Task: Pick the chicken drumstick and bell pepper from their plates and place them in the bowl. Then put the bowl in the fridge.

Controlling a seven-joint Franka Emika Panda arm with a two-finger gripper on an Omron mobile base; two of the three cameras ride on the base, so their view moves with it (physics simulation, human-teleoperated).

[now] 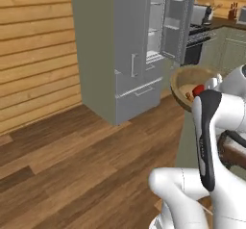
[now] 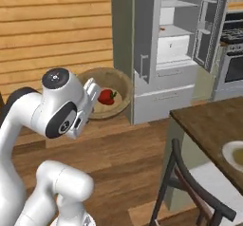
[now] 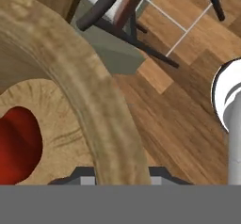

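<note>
I carry the bowl point(image 2: 107, 98) by its rim, my gripper point(image 3: 120, 173) clamped on it, pepper point(image 2: 107, 96) inside, held in the air short of the open fridge point(image 2: 166, 40); next I must reach a shelf, keeping it level.

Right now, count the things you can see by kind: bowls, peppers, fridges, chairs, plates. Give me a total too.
Bowl: 1
Bell pepper: 1
Fridge: 1
Chair: 1
Plate: 1
Total: 5
</note>
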